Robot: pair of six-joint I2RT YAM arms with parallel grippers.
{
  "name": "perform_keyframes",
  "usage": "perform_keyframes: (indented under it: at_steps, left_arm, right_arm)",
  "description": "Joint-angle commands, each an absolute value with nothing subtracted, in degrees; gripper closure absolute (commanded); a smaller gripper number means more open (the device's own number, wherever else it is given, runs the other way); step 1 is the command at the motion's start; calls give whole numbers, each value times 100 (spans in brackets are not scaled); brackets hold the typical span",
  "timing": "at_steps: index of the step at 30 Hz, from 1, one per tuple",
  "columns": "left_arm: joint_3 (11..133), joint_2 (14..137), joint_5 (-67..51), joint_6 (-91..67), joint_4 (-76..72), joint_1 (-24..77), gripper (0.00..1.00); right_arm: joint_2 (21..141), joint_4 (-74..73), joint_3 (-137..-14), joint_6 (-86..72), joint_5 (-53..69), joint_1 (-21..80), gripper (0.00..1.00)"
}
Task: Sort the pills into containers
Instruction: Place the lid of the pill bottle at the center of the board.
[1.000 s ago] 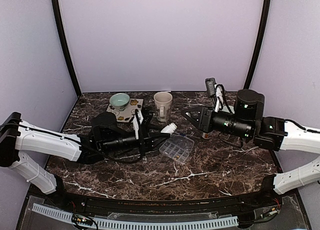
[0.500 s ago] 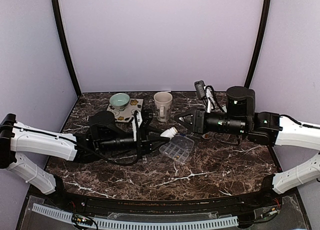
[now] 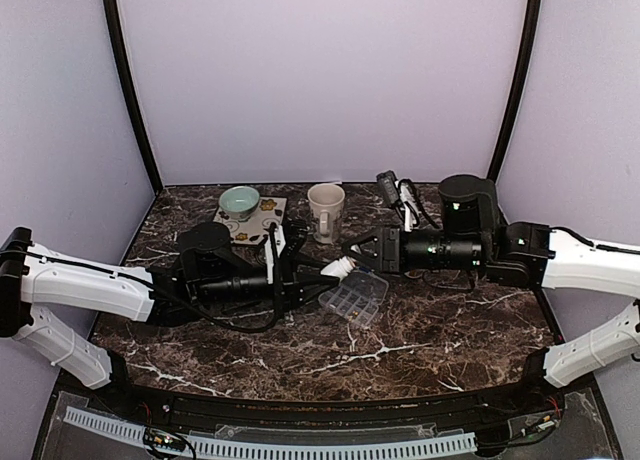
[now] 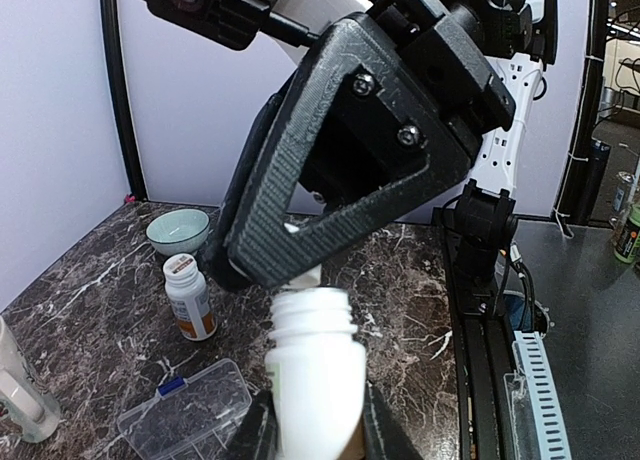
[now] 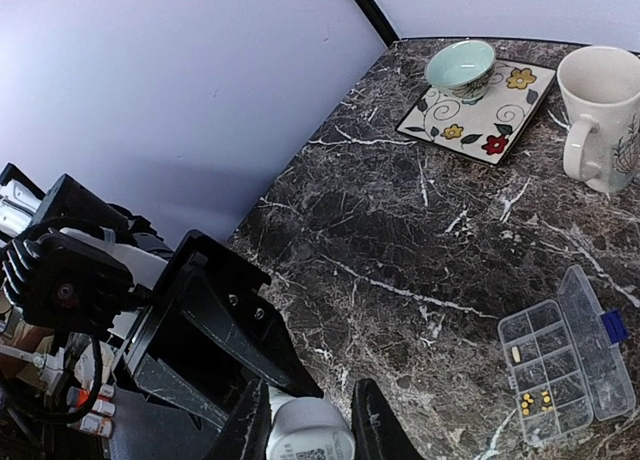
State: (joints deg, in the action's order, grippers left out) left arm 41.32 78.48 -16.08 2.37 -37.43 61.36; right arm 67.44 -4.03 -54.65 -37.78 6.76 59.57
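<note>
The left tool [image 4: 312,435] reaches in from 9 o'clock, well above the bench [image 3: 430,330]. Its fingers are shut on the body of a white pill bottle [image 3: 342,267], which tilts with its neck pointing toward 2 o'clock. In the left wrist view the threaded neck shows bare above the fingers.

Just beside the bottle, at its 5 o'clock, the clear organizer tray [image 3: 353,298] lies flat on the bench. The right wrist view shows a few yellow pills [image 5: 533,401] in some of its small compartments.

The right tool [image 5: 308,425] comes in from 3 o'clock and meets the bottle's upper end. Its two fingers stand narrowly apart on either side of a white rounded part there, but I cannot tell whether they press on it or only bracket it.

In the left wrist view, a second bottle [image 4: 188,298] with a white cap and an orange label stands upright beyond the tray, with a pale green dish [image 4: 178,230] behind it.

Farther back, at 12 o'clock from the held bottle, stands a cream mug [image 3: 325,210]. At its 9 o'clock lies a flowered tile [image 3: 262,220], carrying a pale green bowl [image 3: 240,199] on its far corner.
</note>
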Motion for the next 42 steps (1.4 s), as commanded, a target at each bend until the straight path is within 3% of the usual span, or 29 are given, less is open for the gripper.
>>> perform_keyframes:
  at_steps: [1, 23, 35, 42]
  left_arm:
    - [4290, 7577, -1670, 314, -3779, 6161, 100]
    - [4148, 7471, -1583, 387, -3804, 6159, 100]
    - [3843, 7156, -1519, 275, -3893, 6161, 100]
    - [3745, 6898, -1435, 276, -3840, 6157, 100]
  right_arm:
    - [6758, -299, -5665, -3884, 858, 5937, 100]
    - [6721, -501, -5770, -4069, 1090, 6018, 100]
    - [6190, -2610, -6015, -4090, -1302, 5810, 100]
    - [6678, -3594, -5349, -4447, -1394, 5433, 100]
